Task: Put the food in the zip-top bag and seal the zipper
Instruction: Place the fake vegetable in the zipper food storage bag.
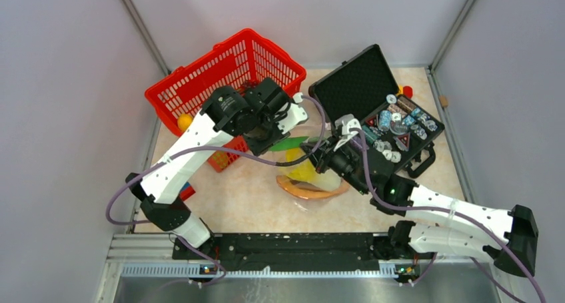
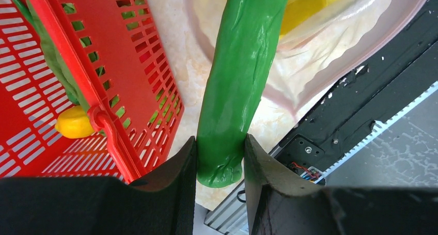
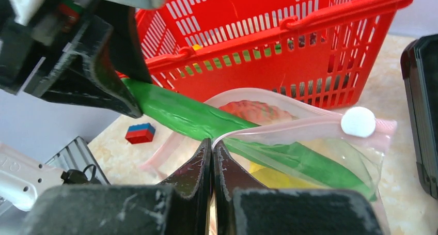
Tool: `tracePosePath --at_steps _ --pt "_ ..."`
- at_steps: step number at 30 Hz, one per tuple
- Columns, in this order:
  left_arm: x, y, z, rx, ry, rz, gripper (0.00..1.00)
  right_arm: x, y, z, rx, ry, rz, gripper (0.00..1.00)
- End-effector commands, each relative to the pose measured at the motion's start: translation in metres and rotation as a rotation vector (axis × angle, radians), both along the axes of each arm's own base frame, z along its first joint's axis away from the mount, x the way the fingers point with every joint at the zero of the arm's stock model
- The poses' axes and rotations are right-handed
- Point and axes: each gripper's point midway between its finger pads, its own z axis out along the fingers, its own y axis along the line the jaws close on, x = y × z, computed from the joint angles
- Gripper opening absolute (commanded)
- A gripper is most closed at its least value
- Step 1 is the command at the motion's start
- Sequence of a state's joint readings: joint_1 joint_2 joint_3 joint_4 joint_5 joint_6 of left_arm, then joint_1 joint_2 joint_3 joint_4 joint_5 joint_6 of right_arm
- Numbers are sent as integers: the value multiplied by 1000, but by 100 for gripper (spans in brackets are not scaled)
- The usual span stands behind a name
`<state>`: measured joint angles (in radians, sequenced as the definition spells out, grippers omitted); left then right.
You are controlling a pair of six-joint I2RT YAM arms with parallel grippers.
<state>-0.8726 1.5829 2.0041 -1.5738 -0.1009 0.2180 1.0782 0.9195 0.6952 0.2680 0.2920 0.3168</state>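
My left gripper (image 2: 219, 160) is shut on one end of a long green pod (image 2: 240, 75); the pod's far end reaches into the open mouth of the clear zip-top bag (image 3: 320, 157). My right gripper (image 3: 212, 148) is shut on the bag's pale pink zipper strip (image 3: 289, 126) and holds the upper lip up. A white slider (image 3: 358, 122) sits on the strip. Inside the bag lie a yellow piece (image 3: 274, 178) and an orange-red piece (image 3: 255, 111). From above, the pod (image 1: 291, 144) and bag (image 1: 313, 180) sit between the two arms.
The red mesh basket (image 1: 226, 70) stands at the back left, holding a yellow piece (image 2: 75, 122) and green pods (image 2: 54, 59). An open black hard case (image 1: 380, 110) with poker chips is at the right. A red-and-blue block (image 3: 140, 133) lies on the table.
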Motion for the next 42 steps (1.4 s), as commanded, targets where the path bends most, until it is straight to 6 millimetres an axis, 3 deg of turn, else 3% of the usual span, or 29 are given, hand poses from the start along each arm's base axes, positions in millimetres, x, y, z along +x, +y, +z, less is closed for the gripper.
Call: tracePosePath --at_steps 1,7,12,15,23,29,42 --pt "4 -10 -3 5 7 -26 23 -7 3 52 111 -145 20 0" --pt "9 8 -1 62 -52 6 23 -4 -6 50 94 -168 -39 0" --pt "34 23 27 91 -244 74 21 -6 -10 54 79 -211 -35 0" --pt "41 15 37 60 -326 13 21 -9 -9 54 84 -218 -19 0" --pt "31 -16 28 92 -387 -173 24 -14 -7 53 126 -225 13 0" --pt "41 -5 33 246 -500 -150 25 -13 -10 51 129 -213 -6 0" --pt "30 -3 32 273 -537 -350 23 -11 -27 55 185 -219 -57 0"
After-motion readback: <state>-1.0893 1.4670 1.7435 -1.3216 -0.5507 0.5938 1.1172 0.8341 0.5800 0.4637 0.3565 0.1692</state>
